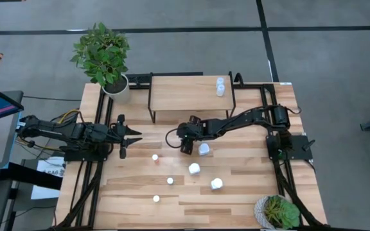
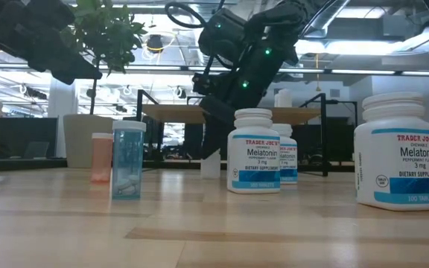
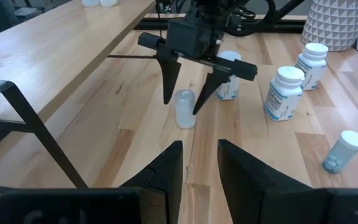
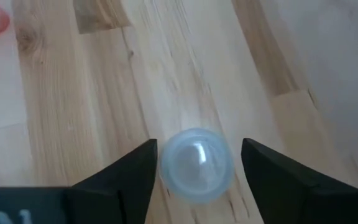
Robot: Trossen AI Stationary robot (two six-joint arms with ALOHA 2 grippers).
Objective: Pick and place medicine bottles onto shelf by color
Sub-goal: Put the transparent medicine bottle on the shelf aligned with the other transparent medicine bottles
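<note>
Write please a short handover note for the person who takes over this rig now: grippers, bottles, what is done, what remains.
Right gripper: open, fingers on both sides of a small pale bottle standing on the table in front of the shelf; not gripped yet.
Left gripper: waiting at the table's left side, holds nothing.
Done: two pale bottles stand on the shelf's right end.
Left: the white bottles and the smaller ones, among them a red one, are on the table.
</note>
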